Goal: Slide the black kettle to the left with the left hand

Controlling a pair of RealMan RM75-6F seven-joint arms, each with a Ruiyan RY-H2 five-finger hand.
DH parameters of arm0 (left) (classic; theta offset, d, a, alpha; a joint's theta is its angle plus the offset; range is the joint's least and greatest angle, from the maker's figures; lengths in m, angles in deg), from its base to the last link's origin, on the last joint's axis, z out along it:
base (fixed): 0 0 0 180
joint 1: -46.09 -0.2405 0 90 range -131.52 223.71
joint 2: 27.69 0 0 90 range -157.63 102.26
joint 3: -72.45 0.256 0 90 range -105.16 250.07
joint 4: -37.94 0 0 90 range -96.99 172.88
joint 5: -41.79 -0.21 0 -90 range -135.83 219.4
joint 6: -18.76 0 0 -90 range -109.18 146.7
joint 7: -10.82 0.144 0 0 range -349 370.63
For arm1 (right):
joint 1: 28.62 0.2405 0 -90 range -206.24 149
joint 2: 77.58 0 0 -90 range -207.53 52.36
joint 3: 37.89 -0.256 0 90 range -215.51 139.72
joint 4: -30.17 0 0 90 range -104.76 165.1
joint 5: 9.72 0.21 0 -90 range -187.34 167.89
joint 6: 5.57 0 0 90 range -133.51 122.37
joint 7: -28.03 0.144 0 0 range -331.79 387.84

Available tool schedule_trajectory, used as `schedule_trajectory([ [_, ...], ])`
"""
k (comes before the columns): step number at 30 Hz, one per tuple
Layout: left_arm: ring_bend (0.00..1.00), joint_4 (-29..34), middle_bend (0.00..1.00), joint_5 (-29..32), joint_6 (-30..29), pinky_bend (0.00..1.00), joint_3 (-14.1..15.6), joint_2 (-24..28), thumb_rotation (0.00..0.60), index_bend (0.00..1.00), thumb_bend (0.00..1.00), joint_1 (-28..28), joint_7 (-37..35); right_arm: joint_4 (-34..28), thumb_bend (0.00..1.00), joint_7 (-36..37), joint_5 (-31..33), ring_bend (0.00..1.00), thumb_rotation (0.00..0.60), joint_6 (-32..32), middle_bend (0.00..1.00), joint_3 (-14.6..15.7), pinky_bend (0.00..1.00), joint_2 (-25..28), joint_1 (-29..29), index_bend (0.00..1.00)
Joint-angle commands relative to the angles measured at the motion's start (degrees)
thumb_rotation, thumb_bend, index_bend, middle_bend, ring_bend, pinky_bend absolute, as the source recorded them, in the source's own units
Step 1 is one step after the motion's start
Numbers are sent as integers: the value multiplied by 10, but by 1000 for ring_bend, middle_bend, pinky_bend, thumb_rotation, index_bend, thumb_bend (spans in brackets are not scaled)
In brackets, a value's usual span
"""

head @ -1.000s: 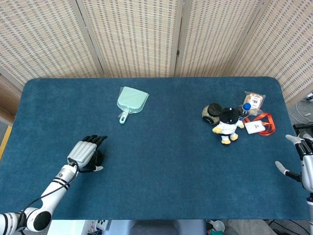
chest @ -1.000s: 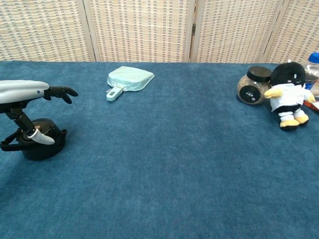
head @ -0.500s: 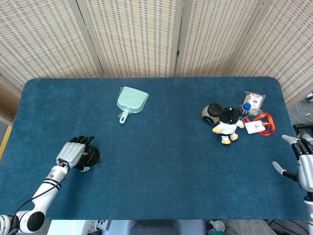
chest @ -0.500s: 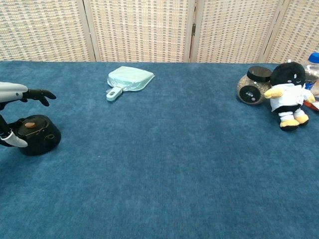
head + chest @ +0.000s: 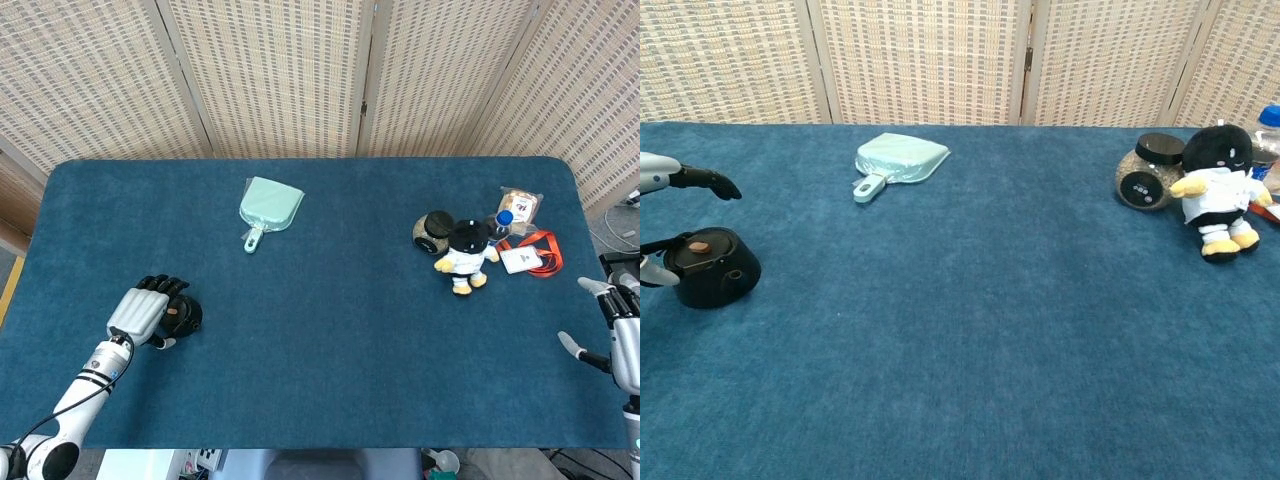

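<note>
Kettle and hand have both travelled left since a second ago: the black kettle (image 5: pixel 710 268) was under the palm then, and now sits further toward the table's left edge with the left hand (image 5: pixel 140 311) drawn partly off it. We note the kettle on the near-left part of the blue table (image 5: pixel 330 330), upright, lid knob showing in the chest view.

Handling, our judgement: small, squat, rigid body, probably light; it should slide readily on the cloth if pushed low on its right flank, and could tip if pushed near the lid.

Left hand lies just left of the kettle, fingers arched over its top, thumb low beside its base; whether they touch it we cannot tell. Nothing is grasped. The forearm runs back to the near-left corner.

Right hand (image 5: pixel 618 325) hangs off the table's right edge, fingers spread, empty.

Further out: mint dustpan (image 5: pixel 269 209), dark-lidded jar (image 5: pixel 432 231), plush toy (image 5: pixel 464 255), well apart from the kettle.
</note>
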Motion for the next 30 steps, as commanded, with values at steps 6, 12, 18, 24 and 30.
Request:
schedule_trajectory([
  [6,206,-35,303,-132,-38,101,30,19,600,337,96,-33,-74,-10,115,-6,-3,231,600,1,300,-4,336,8,3,248],
  [12,206,-67,303,-192,-45,100,46,25,600,342,96,-41,-118,-21,115,-14,-5,231,600,-1,300,-4,336,13,6,248],
  [18,206,-83,304,-209,-42,98,55,29,600,349,96,-52,-136,-32,115,-22,-5,231,600,-3,300,-3,336,16,5,248],
  [24,233,-100,338,-220,-45,97,59,24,600,380,96,-63,-145,-42,115,-26,-9,231,600,-4,300,-2,336,20,7,248],
  [30,272,-114,385,-232,-60,96,59,18,600,416,96,-77,-163,-49,115,-31,-13,231,600,-3,300,0,336,20,7,248],
])
